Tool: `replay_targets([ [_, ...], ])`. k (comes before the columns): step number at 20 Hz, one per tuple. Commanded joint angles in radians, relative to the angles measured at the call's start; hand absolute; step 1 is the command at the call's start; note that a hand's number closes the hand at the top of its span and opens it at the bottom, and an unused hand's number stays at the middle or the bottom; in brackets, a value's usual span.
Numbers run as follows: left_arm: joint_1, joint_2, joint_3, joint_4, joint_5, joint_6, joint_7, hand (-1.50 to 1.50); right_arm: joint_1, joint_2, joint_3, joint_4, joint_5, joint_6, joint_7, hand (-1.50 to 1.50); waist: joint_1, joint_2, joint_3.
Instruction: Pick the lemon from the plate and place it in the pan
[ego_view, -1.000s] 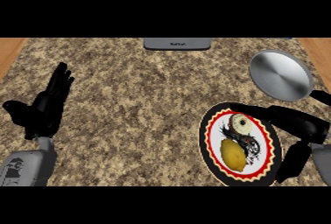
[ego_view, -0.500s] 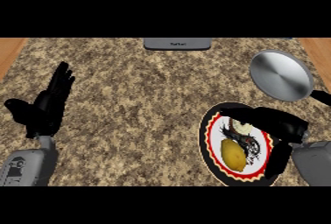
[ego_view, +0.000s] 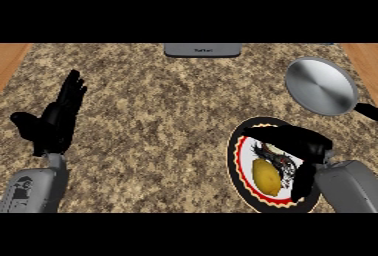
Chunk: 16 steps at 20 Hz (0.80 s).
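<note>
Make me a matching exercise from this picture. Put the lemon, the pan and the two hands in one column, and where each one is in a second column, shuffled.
Column one:
1. lemon
2. pan
3. left hand
4. right hand

Column two:
A. at the view's left, open, fingers up
B. above the right side of the plate, open
C. at the far right of the counter, nothing in it
D. lying on the plate

Pairs: 1-D, 2-C, 3-A, 4-B.
</note>
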Motion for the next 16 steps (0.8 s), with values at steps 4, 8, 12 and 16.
replay_targets([
  [4,-0.008,-0.009,0.009,-0.003,0.001,-0.021,0.023,0.00,0.051,0.022,0.041,-0.005,0.103,-0.018,-0.045,-1.50,-0.002,0.000,0.000],
  [8,0.046,0.000,0.029,-0.016,0.001,-0.037,-0.029,0.00,0.057,0.037,0.053,0.024,0.148,-0.026,-0.057,-1.50,-0.001,0.000,0.000],
  [12,-0.026,-0.013,0.019,-0.022,-0.013,-0.015,0.060,0.00,0.036,0.055,0.049,0.092,0.185,-0.028,-0.079,-1.50,-0.002,0.000,0.000],
  [16,0.023,-0.003,0.021,-0.084,-0.014,-0.027,0.073,0.00,0.069,0.102,0.086,0.052,0.194,-0.010,-0.071,1.50,0.000,-0.001,0.000],
])
